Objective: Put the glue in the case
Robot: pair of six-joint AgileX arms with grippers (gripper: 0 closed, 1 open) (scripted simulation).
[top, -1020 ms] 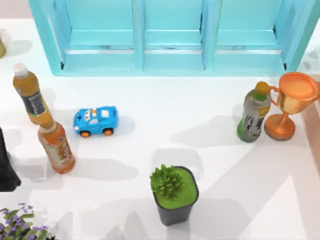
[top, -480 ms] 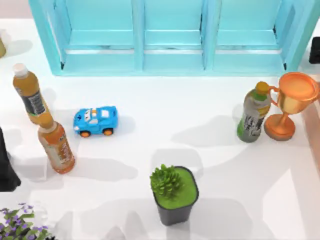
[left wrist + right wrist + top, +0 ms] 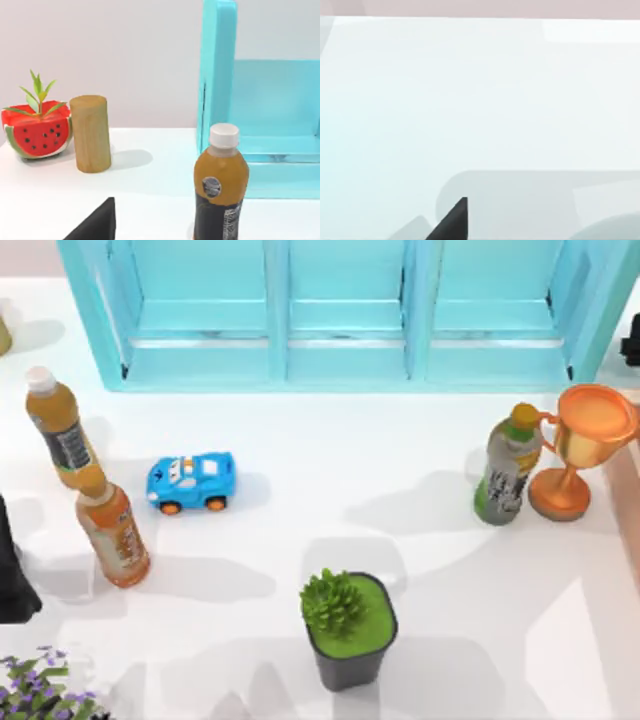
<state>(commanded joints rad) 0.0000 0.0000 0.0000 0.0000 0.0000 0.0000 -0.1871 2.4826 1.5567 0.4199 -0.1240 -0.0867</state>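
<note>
The glue is out of view. The case [image 3: 345, 360], a big light turquoise cabinet with three side-by-side compartments, spans the far side of the table; one of its side walls [image 3: 217, 75] rises behind an orange-juice bottle in the left wrist view. My left arm [image 3: 10, 575] is a black shape at the table's left edge, and a dark part of its gripper [image 3: 95, 225] shows in its wrist view. My right arm [image 3: 632, 343] is at the right edge beside the case's right wall. A black tip of its gripper [image 3: 452, 222] hangs over bare white table.
Two orange-juice bottles [image 3: 60, 430] [image 3: 112, 530] stand at the left, with a blue toy car [image 3: 192, 481] beside them. A potted green plant [image 3: 347, 628] is front centre. A green bottle [image 3: 507, 465] and a copper trophy [image 3: 580, 445] stand right. A wooden cylinder [image 3: 90, 133] and a watermelon pot [image 3: 36, 129] sit far left.
A dark part of my right arm came into sight at the right edge beside the case, then drew back slightly toward the edge. Nothing on the table has moved.
</note>
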